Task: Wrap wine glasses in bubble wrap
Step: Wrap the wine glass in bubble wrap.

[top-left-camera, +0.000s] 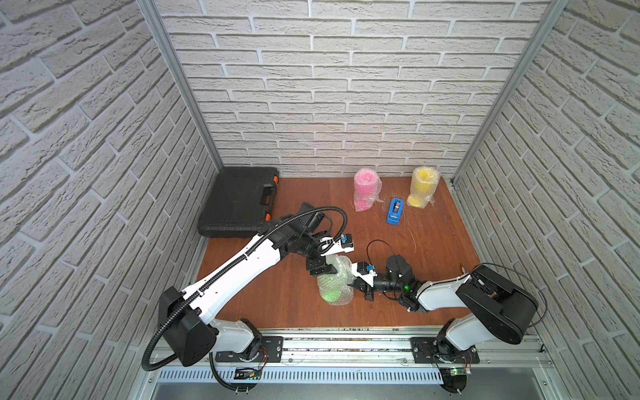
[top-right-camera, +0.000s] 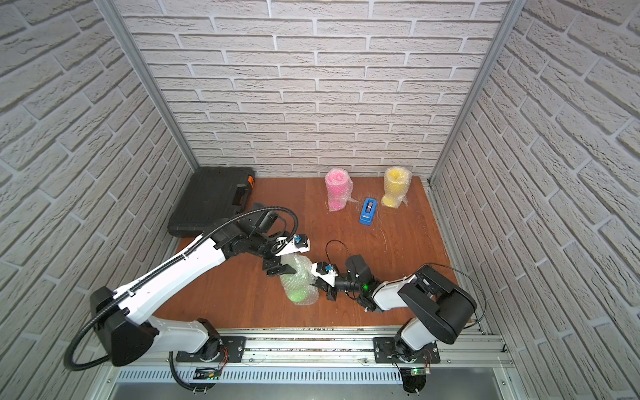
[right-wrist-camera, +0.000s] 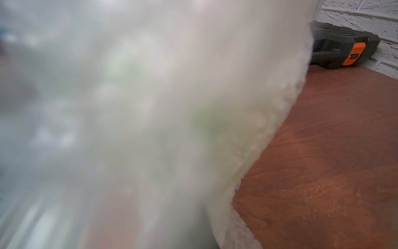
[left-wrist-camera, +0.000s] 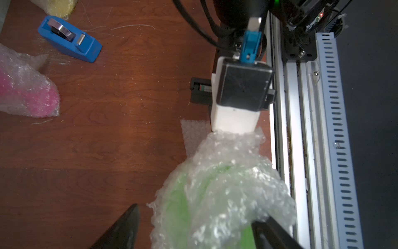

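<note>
Left end effector [top-left-camera: 323, 273]: fingers [left-wrist-camera: 122, 226] spread wide, one on each side of the wrapped green goblet [top-left-camera: 329, 295], gripping nothing. I cannot tell whether either finger touches the wrap.

Right end effector [top-left-camera: 356, 284]: pressed together at the bundle's right side. Its jaws are hidden, and its wrist view is filled with blurred plastic. The bubble wrap [top-left-camera: 337, 277] gathers toward it, so I judge it is pinching a fold of that sheet.

Location: the green goblet, rolled in its bubble wrap, sits in the front half of the table [top-left-camera: 433, 242], about midway between the left and right edges. Upright or tilted, I cannot tell. The pink goblet [top-left-camera: 365, 190] and yellow goblet [top-left-camera: 422, 188] stand wrapped along the back edge. The blue tape dispenser [top-left-camera: 396, 211] lies between them, slightly forward.

Assessment: two wrapped, the third loosely rolled; I see no tape on it.

Recommendation: my right pinch alone holds the roll shut, so it must not slacken or twist. I should lift my left fingers straight clear without snagging the crinkled plastic, then go for the tape. Loose wrap springs open readily.
</note>
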Available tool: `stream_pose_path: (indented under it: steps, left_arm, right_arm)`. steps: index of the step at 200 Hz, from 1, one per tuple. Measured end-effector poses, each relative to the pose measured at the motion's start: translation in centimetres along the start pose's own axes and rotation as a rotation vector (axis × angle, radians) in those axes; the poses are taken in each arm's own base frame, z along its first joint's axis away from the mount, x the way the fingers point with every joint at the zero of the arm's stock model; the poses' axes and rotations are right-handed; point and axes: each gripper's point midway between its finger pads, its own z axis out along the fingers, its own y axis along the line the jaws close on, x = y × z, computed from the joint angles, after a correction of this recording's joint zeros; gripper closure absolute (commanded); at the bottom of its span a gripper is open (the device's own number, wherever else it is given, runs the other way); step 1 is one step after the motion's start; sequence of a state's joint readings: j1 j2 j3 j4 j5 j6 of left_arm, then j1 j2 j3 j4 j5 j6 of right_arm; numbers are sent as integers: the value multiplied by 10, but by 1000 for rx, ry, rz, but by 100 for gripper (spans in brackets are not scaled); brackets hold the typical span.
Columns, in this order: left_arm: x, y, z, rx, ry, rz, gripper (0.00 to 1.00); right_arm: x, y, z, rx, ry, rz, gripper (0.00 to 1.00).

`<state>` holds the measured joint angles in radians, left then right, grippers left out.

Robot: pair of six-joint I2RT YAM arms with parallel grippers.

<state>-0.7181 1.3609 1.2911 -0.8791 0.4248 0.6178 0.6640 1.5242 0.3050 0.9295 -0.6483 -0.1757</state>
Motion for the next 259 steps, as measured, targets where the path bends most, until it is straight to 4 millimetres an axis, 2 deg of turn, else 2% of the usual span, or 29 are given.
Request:
stream_pose_path:
  steps: [46,60,73,89,97,103,110,126,137,158,179,195,214,259]
  left_arm:
    - [-20,-1,-5,59,-44,76,21]
    - [-24,-5,-5,93,-57,91,26]
    - [-25,-9,-4,128,-63,96,33]
    - [-24,-15,1,175,-66,97,45]
    - [-22,-17,4,198,-62,92,58]
    - [-21,-19,6,215,-59,86,72]
    - [-18,-20,8,231,-52,77,85]
    - [-14,-20,11,247,-38,68,97]
    - [-12,-20,11,247,-32,63,99]
    - [-7,-20,10,234,-23,41,100]
    - [9,-29,11,235,-1,2,100]
    - [20,-36,14,243,21,-30,100]
    - [31,-39,22,250,42,-62,100]
    - [41,-38,41,274,58,-102,100]
  right_arm:
    - [1,1,0,-6,3,3,97]
    - [1,1,1,-9,3,4,97]
    - [1,1,1,-11,4,5,97]
    - [1,1,1,-13,5,6,97]
    - [1,1,2,-13,7,8,97]
    - [1,1,2,-14,8,9,97]
    - [1,1,2,-14,10,10,97]
    - [1,0,2,-12,12,15,97]
    - [1,-1,2,-5,13,21,92]
    - [4,-4,-1,25,18,39,69]
    - [12,-5,-4,51,34,67,48]
    - [18,-5,-7,66,45,91,44]
    - [23,-4,-9,74,55,115,43]
    - [26,-5,-6,74,50,128,44]
